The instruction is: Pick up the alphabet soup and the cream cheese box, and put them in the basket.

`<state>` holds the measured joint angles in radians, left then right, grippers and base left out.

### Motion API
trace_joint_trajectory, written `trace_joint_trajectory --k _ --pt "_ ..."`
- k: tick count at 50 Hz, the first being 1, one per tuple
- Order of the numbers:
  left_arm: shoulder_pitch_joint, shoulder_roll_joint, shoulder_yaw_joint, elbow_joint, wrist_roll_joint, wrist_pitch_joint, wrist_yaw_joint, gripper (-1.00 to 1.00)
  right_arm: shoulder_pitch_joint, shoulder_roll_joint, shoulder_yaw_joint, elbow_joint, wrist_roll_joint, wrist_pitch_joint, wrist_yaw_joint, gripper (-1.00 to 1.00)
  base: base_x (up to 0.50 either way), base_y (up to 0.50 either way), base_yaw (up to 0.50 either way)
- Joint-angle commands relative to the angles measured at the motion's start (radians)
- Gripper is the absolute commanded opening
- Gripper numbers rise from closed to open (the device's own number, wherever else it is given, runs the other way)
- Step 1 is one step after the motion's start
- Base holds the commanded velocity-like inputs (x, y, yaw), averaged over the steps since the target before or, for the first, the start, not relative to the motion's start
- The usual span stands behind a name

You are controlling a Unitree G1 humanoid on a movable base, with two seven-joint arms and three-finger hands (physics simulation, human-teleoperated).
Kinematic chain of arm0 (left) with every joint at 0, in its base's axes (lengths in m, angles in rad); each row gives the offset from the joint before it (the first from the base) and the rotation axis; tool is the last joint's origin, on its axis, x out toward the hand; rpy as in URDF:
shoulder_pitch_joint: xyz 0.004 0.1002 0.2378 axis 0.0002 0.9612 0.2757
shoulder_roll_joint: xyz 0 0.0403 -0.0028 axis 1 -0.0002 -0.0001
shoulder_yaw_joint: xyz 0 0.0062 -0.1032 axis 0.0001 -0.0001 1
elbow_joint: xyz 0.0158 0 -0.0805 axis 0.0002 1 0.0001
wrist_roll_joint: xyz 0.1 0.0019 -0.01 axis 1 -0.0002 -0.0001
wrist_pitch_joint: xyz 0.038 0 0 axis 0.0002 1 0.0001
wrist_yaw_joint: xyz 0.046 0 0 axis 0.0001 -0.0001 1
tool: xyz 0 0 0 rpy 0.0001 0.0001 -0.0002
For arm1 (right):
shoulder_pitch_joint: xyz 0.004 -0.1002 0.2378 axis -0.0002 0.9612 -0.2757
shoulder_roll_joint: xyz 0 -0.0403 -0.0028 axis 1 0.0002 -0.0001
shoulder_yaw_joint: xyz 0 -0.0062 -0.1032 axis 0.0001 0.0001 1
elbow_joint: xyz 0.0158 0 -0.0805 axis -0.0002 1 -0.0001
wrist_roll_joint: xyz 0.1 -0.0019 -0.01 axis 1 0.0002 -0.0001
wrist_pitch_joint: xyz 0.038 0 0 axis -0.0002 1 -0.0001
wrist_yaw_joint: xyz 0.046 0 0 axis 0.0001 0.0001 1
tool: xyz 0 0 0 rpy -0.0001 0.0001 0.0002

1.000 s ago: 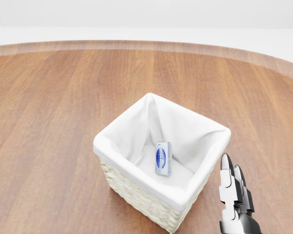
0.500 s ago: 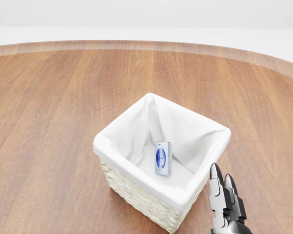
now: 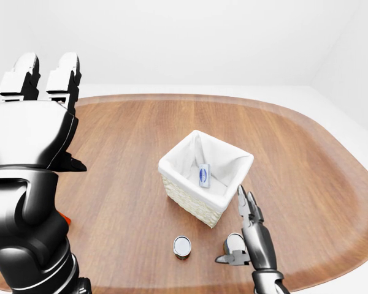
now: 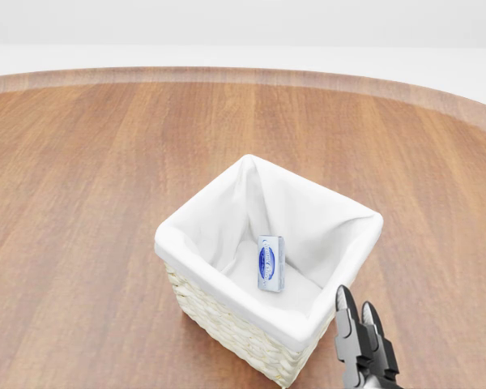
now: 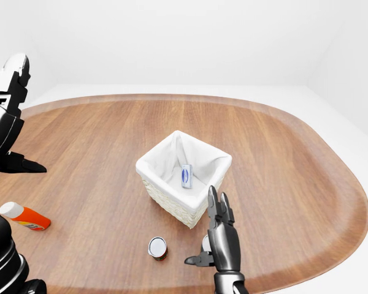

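So, cream cheese box sits inside the basket, standing upright on the white liner near the middle of the floor, label facing us. Alphabet soup is on the table, upright, lid showing, just below the basket's lower corner in the right-eye view and apart from it. We have our right hand to the right of the can in that view, not touching it, near the basket's lower right wall; fingers straight and pointing up the picture, thumb stuck out sideways toward the can, so the hand is open and holding nothing. In the head view those fingertips poke up from the bottom edge just beside the basket's near corner. We see our left hand raised high at the left of the left-eye view, well apart from the basket and the can, fingers extended upward, open and empty; the dark arm below it fills the lower left corner. An orange bottle with a white cap lies on its side on the table at the far left of the right-eye view, well apart from everything else
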<state>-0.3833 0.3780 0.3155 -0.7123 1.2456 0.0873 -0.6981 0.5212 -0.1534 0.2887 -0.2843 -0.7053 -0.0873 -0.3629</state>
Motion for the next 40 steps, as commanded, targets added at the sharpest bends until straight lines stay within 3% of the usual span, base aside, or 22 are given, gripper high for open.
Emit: trace_joint_trajectory --k 1,40 --pt "0.000 -0.001 -0.002 0.002 0.004 0.000 0.000 1.00 -0.011 0.000 -0.001 0.042 0.000 0.000 -0.005 1.00 0.00 0.00 0.00" --pt "-0.007 0.002 -0.002 -0.005 0.013 0.000 0.000 1.00 -0.065 0.045 -0.088 0.257 0.001 0.000 -0.026 1.00 0.00 0.00 0.00"
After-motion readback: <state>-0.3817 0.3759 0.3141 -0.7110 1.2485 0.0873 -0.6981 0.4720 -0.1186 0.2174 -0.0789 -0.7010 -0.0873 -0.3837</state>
